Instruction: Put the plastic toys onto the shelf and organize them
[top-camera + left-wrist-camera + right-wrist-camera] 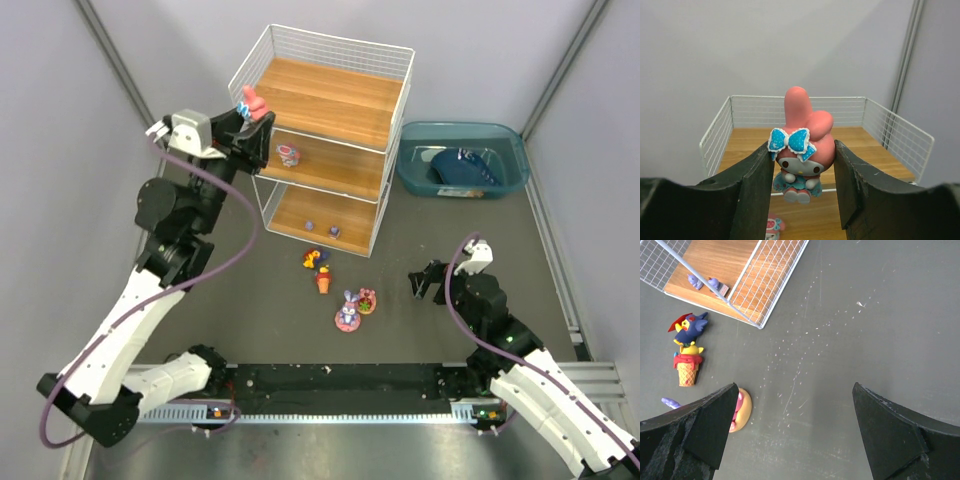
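Note:
My left gripper (247, 118) is shut on a pink bunny-eared figurine (802, 150) with a blue bow and holds it at the left rim of the shelf's (330, 100) top tier. Another small pink toy (288, 155) stands on the middle tier, also low in the left wrist view (772, 226). Two tiny purple pieces (322, 228) lie on the bottom tier. On the table lie a dark bird toy (313, 259), an ice-cream cone toy (323, 281), a purple bunny toy (348, 314) and a pink round toy (367, 300). My right gripper (428, 281) is open and empty, right of them.
A teal bin (505, 150) holding a dark blue object (462, 166) stands right of the shelf. Grey walls close in on both sides. A black rail (340, 385) runs along the near edge between the arm bases.

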`<action>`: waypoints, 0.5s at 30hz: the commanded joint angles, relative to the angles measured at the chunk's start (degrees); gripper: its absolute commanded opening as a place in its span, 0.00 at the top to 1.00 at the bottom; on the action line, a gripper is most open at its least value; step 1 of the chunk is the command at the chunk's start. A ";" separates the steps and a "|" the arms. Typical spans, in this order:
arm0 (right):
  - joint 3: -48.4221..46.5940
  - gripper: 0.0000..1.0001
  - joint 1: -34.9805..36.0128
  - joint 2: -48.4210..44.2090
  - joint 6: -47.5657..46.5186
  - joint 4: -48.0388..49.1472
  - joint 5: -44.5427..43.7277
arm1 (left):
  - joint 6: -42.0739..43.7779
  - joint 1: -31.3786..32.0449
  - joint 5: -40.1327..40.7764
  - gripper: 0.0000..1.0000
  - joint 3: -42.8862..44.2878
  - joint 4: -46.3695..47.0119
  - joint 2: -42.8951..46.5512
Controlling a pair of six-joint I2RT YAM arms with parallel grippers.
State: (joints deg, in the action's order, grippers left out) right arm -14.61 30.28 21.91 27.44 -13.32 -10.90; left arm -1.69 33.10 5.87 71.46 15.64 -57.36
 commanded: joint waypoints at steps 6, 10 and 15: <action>0.20 0.01 0.57 -0.47 -0.72 1.54 -0.36 | -7.26 -7.96 -14.12 1.00 2.28 11.33 -9.77; 0.28 0.01 0.57 -0.55 -0.72 1.55 -0.27 | -7.27 -8.58 -14.83 1.00 2.45 15.03 -12.33; 0.20 0.01 0.48 -0.47 -0.64 1.54 -0.35 | -6.48 -9.02 -15.54 1.00 4.56 16.00 -14.79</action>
State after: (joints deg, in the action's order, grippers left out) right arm -14.59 30.28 21.85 27.44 -13.32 -10.90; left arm -7.68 24.64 -7.77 72.10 24.01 -71.59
